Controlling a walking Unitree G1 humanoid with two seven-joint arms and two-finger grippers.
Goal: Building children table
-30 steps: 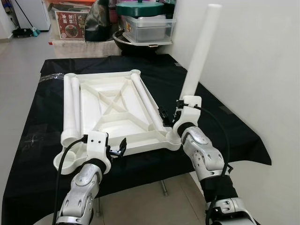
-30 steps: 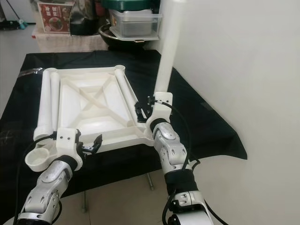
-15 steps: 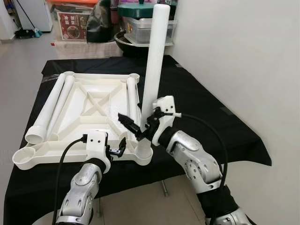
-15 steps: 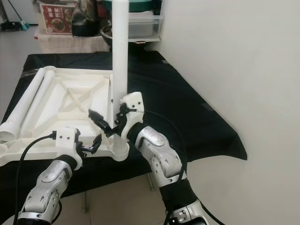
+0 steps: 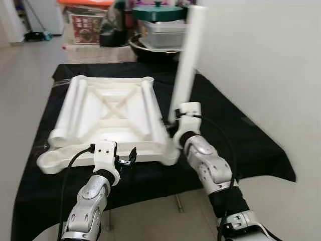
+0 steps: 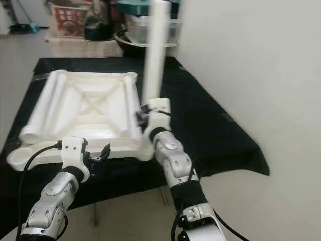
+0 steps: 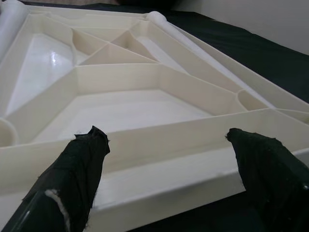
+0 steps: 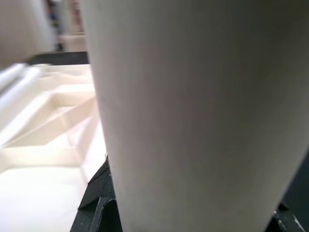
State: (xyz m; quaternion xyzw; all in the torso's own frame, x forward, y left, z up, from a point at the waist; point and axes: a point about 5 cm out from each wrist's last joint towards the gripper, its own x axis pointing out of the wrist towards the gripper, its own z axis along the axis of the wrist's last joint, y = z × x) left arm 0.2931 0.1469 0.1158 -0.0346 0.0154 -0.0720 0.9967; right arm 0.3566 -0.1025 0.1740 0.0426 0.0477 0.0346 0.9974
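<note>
Since half a second ago the right tool (image 5: 176, 122) has moved only a little, still holding the upright white leg (image 5: 186, 60) by the near right corner of the frame, and the whole view has shifted and blurred with the robot's own motion. That tool is clenched around the lower end of the leg, holding it nearly vertical and leaning slightly, its foot just above or at the corner socket (image 5: 169, 153); blur keeps me from telling whether it has entered the socket. The left tool (image 5: 126, 158) hangs released just in front of the near edge of the upturned white table frame (image 7: 145, 101), its two black fingers (image 7: 82, 159) spread wide and touching nothing, as the wrist view makes plain. The frame lies underside up on the black-draped tabletop (image 5: 235, 135), its ribs crossing in the middle. Two more legs (image 5: 67, 108) lie side by side along its left edge and another leg (image 5: 150, 108) along its right edge, all loose. By my reckoning the build is at its start: no leg looks seated, the first is being lined up, three more wait, and the table must afterwards be turned upright.
</note>
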